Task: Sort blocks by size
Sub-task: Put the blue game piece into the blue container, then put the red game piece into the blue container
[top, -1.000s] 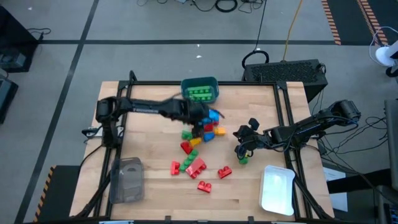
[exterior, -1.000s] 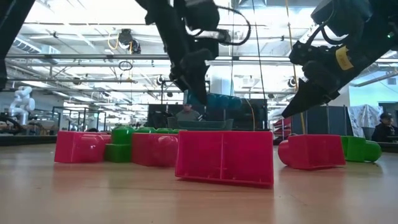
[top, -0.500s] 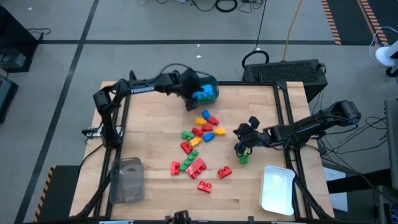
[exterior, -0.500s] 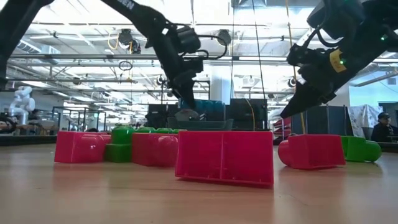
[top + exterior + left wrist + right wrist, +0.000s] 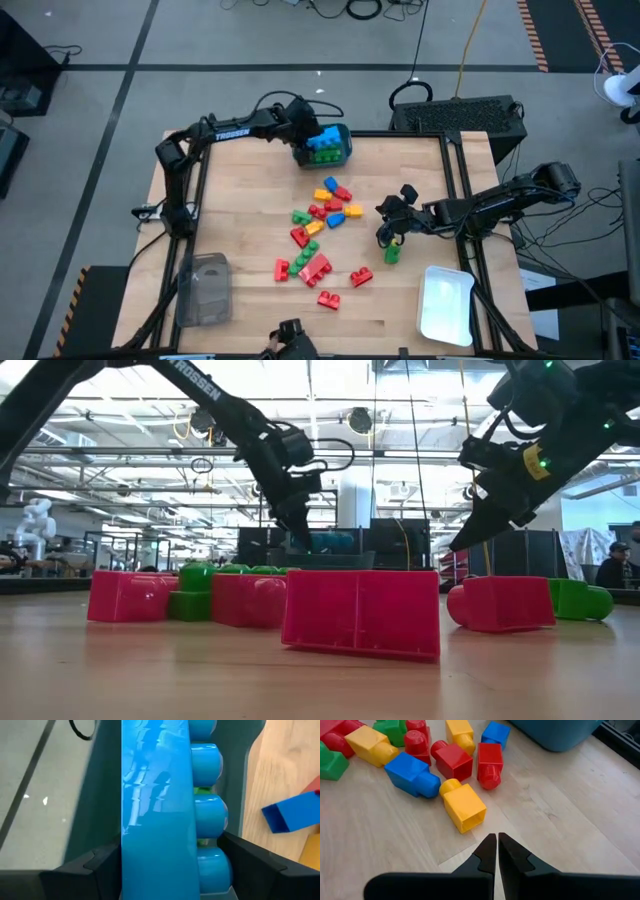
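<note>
My left gripper (image 5: 312,140) pinches a long blue block (image 5: 157,810) over the teal bin (image 5: 338,150), ready to drop it; my right gripper (image 5: 497,851), pressed together, waits near the pile (image 5: 325,215).

Red, green, blue, yellow blocks (image 5: 322,235) lie scattered mid-table.
</note>
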You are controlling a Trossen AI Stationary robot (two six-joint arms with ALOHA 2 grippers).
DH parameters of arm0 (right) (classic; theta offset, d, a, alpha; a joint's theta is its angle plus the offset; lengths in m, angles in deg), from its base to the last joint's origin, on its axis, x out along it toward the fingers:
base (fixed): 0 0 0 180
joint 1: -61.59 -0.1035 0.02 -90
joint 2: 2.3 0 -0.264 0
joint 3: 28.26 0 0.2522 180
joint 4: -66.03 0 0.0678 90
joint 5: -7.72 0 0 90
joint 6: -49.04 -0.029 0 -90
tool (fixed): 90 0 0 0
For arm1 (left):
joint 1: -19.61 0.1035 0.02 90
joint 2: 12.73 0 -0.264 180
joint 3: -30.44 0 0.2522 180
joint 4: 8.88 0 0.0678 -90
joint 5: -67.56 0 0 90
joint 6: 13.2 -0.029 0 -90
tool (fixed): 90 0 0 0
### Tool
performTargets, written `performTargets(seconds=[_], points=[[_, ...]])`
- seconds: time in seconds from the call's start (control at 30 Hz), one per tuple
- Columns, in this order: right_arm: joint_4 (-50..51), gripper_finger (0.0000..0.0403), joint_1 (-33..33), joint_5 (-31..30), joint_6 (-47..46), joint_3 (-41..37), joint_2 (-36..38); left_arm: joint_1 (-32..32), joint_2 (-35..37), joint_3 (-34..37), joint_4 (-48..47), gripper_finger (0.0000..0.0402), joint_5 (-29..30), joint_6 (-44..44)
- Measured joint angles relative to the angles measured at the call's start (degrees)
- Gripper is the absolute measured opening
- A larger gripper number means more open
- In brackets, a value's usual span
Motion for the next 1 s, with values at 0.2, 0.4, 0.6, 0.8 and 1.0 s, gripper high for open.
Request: performTargets(seconds=[0.2,0.4,0.6,0.8,1.0], points=[[0.0,0.0004,0.0,0.0,-1.0,0.0,0.0,-0.1,-1.7,0.0,-0.2,0.0288,-0.1,0.0],[0.0,0.0004,0.0,0.0,-2.6,0.0,0.0,-0.3,-1.7,0.0,-0.3,0.0289,-0.1,0.2],[0.0,0.0004,0.0,0.0,-3.3,0.0,0.0,-0.3,-1.7,0.0,0.6,0.0294,0.0,0.1],[0.0,0.0004,0.0,0.0,-4.0,0.0,0.0,-0.2,-1.7,0.0,2.0,0.0325,0.4,0.0],[0.0,0.0004,0.0,0.0,-4.0,0.0,0.0,-0.2,-1.7,0.0,1.7,0.0342,2.4,0.0]])
